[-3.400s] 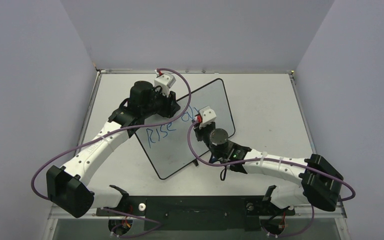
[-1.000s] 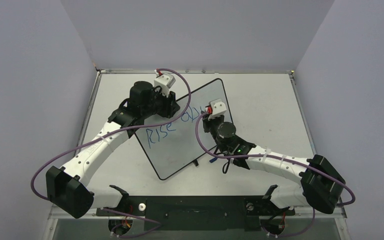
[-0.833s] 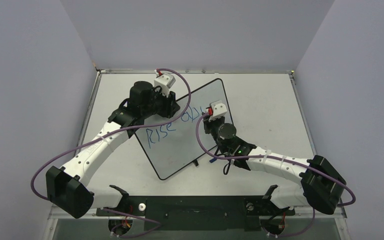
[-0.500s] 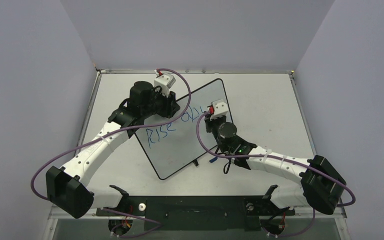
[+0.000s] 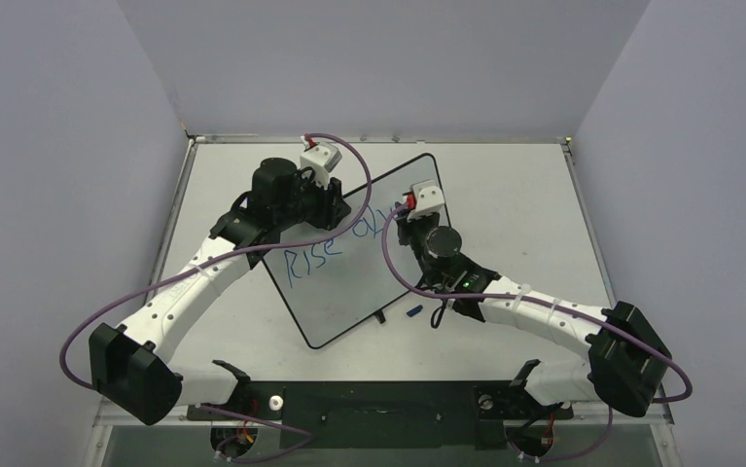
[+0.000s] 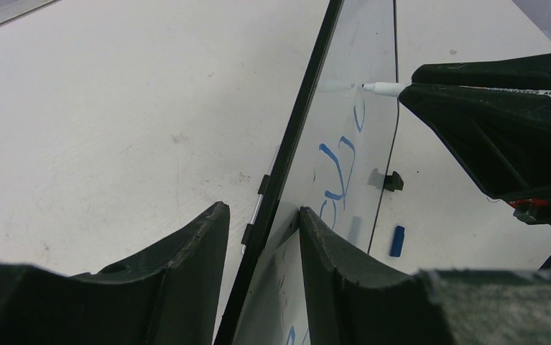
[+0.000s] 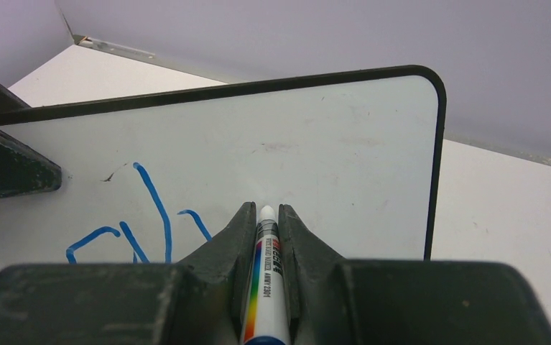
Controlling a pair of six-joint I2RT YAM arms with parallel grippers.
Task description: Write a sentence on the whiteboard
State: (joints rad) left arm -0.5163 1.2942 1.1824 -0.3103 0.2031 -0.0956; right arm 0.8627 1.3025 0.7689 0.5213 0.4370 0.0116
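Note:
The whiteboard (image 5: 344, 292) stands tilted across the middle of the table, black-framed and glossy. Blue letters of the sentence (image 5: 307, 261) read "Rise", with further strokes (image 5: 369, 226) up and to the right. My left gripper (image 5: 335, 207) is clamped over the board's far left edge, one finger (image 6: 186, 248) behind it and the other (image 6: 330, 251) on its face. My right gripper (image 5: 409, 224) is shut on a white marker (image 7: 265, 277). The marker's tip (image 6: 376, 88) sits at the board's bare surface (image 7: 330, 165), right of the last blue strokes (image 7: 150, 215).
A small blue marker cap (image 5: 412, 312) lies on the table in front of the board, beside its black foot (image 5: 380, 318). The right forearm stretches from the near right base across to the board. Grey walls enclose the table on three sides.
My right gripper has carried the marker up along the board toward its far right corner, away from the last letters. The blue cap now shows on the table. The left arm has not moved.

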